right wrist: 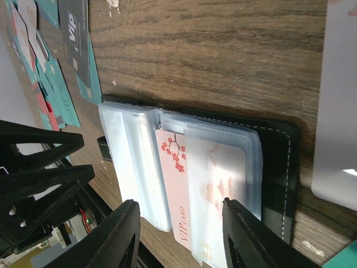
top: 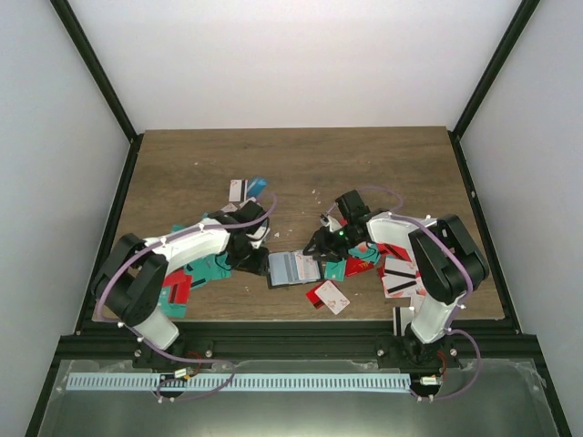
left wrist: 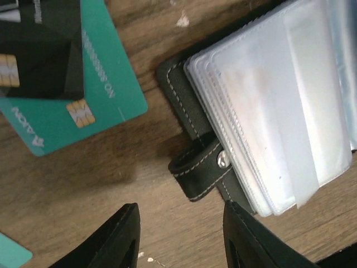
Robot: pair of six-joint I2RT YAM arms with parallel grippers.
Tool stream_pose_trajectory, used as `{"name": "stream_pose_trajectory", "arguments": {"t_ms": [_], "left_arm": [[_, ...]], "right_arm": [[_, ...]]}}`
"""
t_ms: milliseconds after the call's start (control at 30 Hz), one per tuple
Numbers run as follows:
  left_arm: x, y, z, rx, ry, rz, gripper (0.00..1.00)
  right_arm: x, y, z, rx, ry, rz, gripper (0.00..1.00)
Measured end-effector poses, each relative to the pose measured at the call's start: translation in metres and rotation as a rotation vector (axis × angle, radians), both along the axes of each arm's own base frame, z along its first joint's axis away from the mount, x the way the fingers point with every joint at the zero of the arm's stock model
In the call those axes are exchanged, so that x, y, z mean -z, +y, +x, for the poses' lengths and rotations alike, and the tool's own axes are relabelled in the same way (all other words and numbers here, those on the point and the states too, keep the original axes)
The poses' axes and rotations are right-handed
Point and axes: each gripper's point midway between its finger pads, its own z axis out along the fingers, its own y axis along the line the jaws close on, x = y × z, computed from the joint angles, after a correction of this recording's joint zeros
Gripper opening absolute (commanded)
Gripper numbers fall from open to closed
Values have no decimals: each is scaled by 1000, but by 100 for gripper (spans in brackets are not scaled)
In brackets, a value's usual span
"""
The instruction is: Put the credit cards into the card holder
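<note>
The card holder lies open on the wood near the front edge, with its pale sleeves fanned out. A white VIP card with red blossoms sits partly inside a sleeve of the card holder. My right gripper is open and straddles this card without gripping it. My left gripper is open over bare wood, just short of the card holder's snap strap. In the top view the left gripper is at the holder's left end and the right gripper at its right. Loose credit cards lie around it.
A teal card lies left of the holder with a black card over it. More cards are piled at the left, the right and the back. The table's front edge runs just below the holder.
</note>
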Motion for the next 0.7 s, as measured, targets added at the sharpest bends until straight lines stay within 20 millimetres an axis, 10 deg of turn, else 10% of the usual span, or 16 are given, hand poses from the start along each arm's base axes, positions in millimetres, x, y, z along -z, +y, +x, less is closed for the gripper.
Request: {"name": "stream_pose_trajectory", "arguments": {"t_ms": [700], "left_arm": [[8,-16,10,202,21,7,40]], "right_arm": [[-1,-7,-2,0,2,-12,44]]}}
